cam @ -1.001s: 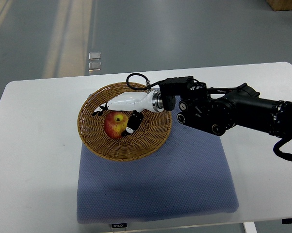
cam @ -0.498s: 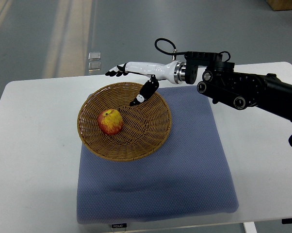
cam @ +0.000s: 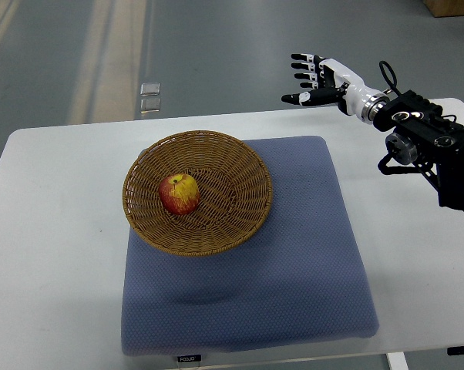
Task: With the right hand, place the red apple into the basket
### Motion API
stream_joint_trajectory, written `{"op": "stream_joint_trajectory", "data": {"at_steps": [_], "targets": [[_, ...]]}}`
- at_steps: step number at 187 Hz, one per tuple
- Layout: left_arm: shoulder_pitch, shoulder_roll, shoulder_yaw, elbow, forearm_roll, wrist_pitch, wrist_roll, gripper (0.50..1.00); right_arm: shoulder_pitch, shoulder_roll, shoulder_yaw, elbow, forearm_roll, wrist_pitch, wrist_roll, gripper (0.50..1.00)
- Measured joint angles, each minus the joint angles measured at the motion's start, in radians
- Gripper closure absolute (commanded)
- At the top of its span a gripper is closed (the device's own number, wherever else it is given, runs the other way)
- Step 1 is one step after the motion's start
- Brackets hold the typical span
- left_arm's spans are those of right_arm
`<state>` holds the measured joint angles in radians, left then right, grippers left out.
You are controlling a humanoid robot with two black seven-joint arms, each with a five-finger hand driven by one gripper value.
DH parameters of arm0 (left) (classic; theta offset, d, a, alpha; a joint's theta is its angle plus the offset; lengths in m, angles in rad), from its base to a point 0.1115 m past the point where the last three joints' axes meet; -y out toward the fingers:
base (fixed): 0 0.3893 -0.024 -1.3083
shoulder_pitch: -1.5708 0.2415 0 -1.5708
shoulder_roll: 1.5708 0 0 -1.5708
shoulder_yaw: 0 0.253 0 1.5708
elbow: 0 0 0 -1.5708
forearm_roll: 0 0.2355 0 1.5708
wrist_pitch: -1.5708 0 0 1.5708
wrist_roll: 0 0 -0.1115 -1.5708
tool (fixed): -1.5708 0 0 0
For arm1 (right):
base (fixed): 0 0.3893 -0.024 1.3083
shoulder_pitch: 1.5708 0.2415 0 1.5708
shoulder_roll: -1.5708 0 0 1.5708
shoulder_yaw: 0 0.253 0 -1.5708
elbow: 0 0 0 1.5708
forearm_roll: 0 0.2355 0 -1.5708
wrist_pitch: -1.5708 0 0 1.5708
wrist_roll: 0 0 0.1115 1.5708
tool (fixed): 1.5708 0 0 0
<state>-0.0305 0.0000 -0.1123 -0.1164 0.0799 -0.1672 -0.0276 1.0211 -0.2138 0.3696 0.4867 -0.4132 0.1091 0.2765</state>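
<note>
A blue-grey mat (cam: 294, 285) covers the white counter (cam: 55, 254) and carries a wicker basket (cam: 240, 212) holding the red apple (cam: 179, 193). Beyond the counter's far edge, the right robot hand (cam: 318, 77) hangs empty with fingers spread, over a grey floor (cam: 240, 46) marked with pale stripes (cam: 109, 54).

Red apple (cam: 179, 193) released in basket (cam: 240, 158); right hand (cam: 322, 78) withdrawn up and rightward, fingers spread, clear of the rim.

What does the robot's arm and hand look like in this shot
Only the right arm shows: bulky black links with round silver-capped joints and a thin black cable looping near the wrist. A silver ring joins it to the right hand, which has a white shell and black fingertips.
</note>
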Motion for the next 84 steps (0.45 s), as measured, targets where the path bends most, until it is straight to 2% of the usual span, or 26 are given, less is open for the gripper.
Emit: {"op": "stream_joint_trajectory", "data": {"at_steps": [19,47,84], "targets": [[0.0,0.0,0.0,0.0,0.0,0.0,0.0,0.5,-0.02,0.0,0.001,-0.007,0.111,-0.063,-0.035,0.599],[0.0,0.0,0.0,0.0,0.0,0.0,0.0,0.5,-0.035,0.001,0.001,-0.008,0.221,-0.112,-0.051,0.587],[0.0,0.0,0.0,0.0,0.0,0.0,0.0,0.5,-0.063,0.003,0.014,-0.007,0.258,-0.128,-0.042,0.576]]}}
